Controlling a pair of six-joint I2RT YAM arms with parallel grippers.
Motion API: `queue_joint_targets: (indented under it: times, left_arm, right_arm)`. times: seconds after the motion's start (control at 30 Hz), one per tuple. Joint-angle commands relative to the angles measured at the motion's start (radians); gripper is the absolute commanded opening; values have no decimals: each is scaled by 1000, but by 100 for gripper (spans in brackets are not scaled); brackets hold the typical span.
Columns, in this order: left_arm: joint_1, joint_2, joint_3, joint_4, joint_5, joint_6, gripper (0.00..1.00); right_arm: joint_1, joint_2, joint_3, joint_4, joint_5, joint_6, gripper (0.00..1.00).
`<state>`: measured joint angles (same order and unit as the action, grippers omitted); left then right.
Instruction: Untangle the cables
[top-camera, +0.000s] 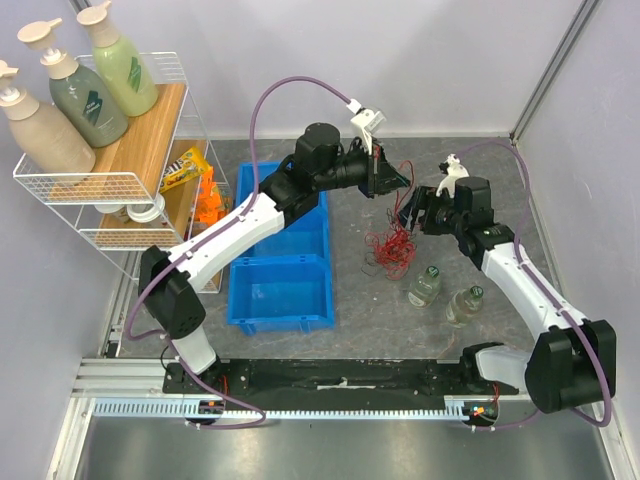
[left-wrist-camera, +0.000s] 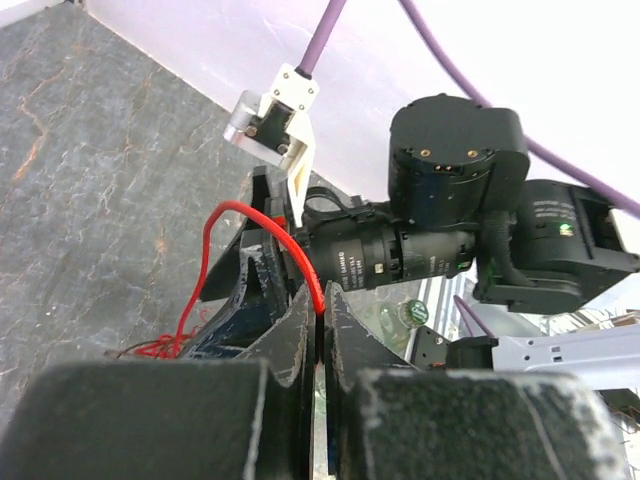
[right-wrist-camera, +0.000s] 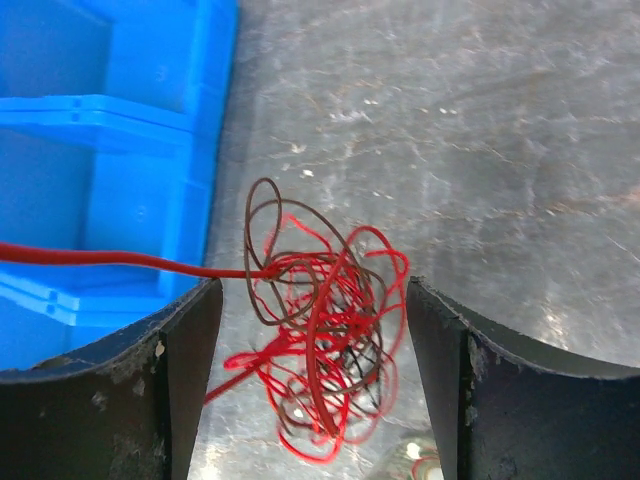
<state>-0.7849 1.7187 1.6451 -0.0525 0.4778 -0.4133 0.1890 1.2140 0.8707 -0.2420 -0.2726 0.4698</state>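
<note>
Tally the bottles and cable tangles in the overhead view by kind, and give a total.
pump bottles: 3
small glass bottles: 2
cable tangle: 1
Total: 6

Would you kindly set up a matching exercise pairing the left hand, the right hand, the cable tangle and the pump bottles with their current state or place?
Column one:
1 left hand
2 right hand
3 cable tangle
4 pump bottles

Column two:
A on the top shelf of the wire rack
B open, above the tangle
C shut on a red strand
D beside the blue bin

Pairs: 1-C; 2-B; 3-D; 4-A
</note>
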Motion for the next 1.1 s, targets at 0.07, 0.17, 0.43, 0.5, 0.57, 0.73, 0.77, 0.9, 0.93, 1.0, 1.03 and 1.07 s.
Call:
queue_joint_targets:
  times: [0.07,0.17,0.43,0.5,0.57,0.73,0.77,0.9,0.93,1.0,1.03,1.07]
  left_arm:
    - [-1,-16,123,0,77,-38,2]
    - [-2,1,195,-30,77,-29,2]
    - [-1,68,521,-150,119,-44,2]
    - [-1,56,570,-150,122,-55,2]
    - [-1,39,610,-159,105,-53,2]
    - [-2,-7,622,-132,16,-36,2]
    - [-1,1,622,-126,7,-35,2]
    - [6,45,624,-142,-18,-35,2]
    - [6,56,622,-158,-30,-27,2]
    - [7,68,613,-173,-82,-15,2]
    - [7,70,604,-173,-99,-10,2]
    - [13,71,598,-172,-113,-5,2]
  right_arm:
    - [30,44,-29,176,-120,72,77]
    - [35,70,-58,178,-93,67,68]
    - [29,160,-7,78,307,88,56]
    - [17,217,34,44,406,102,58]
    - [-5,280,72,35,435,102,61]
    - [-45,384,160,0,424,79,63]
    - [-45,381,172,-9,431,66,64]
    - [-40,313,214,-115,449,-14,68]
    - [-40,280,217,-149,476,-38,70]
    - [-39,192,209,-177,486,-62,75]
    - [-43,156,209,-192,474,-68,78]
    - [-40,122,211,-209,454,-71,79]
